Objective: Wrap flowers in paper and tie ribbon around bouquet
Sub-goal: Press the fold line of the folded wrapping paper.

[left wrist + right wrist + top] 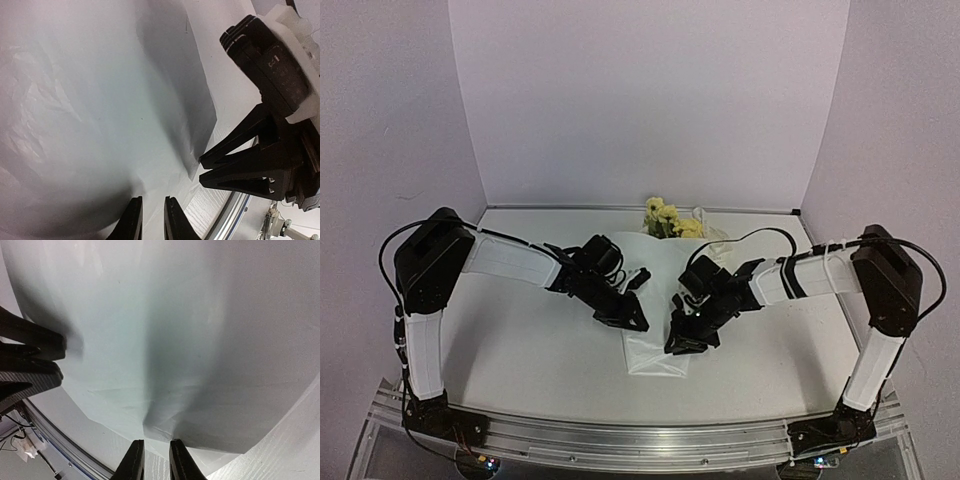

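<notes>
Broadly, the white tabletop (520,340) fills the space between pale walls, and both arms reach in over it toward the middle. The left arm (505,258) comes in from the left and the right arm (810,275) from the right, each angled down and inward.

Between them lies the paper (658,275), a long white sheet running from the back of the tabletop toward the near edge. It is lightly creased, and it is folded over itself so that a soft ridge runs along its length. Its near end sits just past the two arms' tips.

The left fingers (131,222) are at the paper's left side, close to its near end. They stand a narrow slot apart with the sheet rising right up to their tips. Whether a fold of paper is pinched in that slot I cannot tell.

The right fingers (134,462) are opposite them at the paper's right edge, also only a narrow slot apart. Their tips are at a small crease in the sheet's border. Whether they have hold of it I cannot tell either.

Smallest, the flowers (665,215) lie at the far end of the paper near the back wall. Their pale yellow blossoms and green leaves poke out beyond the sheet, well apart from both sets of fingers.
</notes>
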Action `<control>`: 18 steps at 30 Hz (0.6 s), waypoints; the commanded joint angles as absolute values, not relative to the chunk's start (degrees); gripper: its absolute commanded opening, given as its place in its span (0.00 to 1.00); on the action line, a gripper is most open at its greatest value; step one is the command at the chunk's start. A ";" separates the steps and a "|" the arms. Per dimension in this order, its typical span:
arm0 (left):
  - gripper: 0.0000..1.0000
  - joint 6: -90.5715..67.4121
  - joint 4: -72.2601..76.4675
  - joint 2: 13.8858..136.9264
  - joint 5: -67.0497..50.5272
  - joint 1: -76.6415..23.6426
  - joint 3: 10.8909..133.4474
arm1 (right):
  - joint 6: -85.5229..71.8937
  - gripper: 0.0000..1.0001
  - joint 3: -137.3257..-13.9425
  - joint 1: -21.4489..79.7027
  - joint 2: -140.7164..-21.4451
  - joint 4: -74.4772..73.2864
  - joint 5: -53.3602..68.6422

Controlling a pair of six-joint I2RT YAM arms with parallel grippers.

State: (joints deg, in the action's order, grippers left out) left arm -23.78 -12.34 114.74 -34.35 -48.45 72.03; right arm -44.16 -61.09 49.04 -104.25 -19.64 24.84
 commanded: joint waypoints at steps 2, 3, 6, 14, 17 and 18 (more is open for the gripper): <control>0.18 -22.01 -13.93 114.08 -34.37 -48.22 72.05 | -44.36 0.17 -59.76 49.33 -104.64 -17.31 22.60; 0.17 -22.03 -13.98 113.90 -34.21 -47.99 71.59 | -44.27 0.17 -59.49 49.31 -104.73 -17.32 22.20; 0.18 -22.24 -13.65 113.53 -33.87 -47.35 70.30 | -44.05 0.17 -59.31 49.36 -105.30 -17.39 21.37; 0.20 -22.89 -13.35 114.69 -34.05 -45.04 70.09 | -46.48 0.17 -60.36 48.86 -108.24 -17.72 20.49; 0.22 -22.60 -14.27 115.43 -33.61 -44.03 70.84 | -48.55 0.16 -59.97 48.26 -109.13 -17.75 20.39; 0.22 -22.59 -14.60 115.80 -33.73 -43.60 71.19 | -48.90 0.16 -59.84 48.15 -109.27 -17.75 20.36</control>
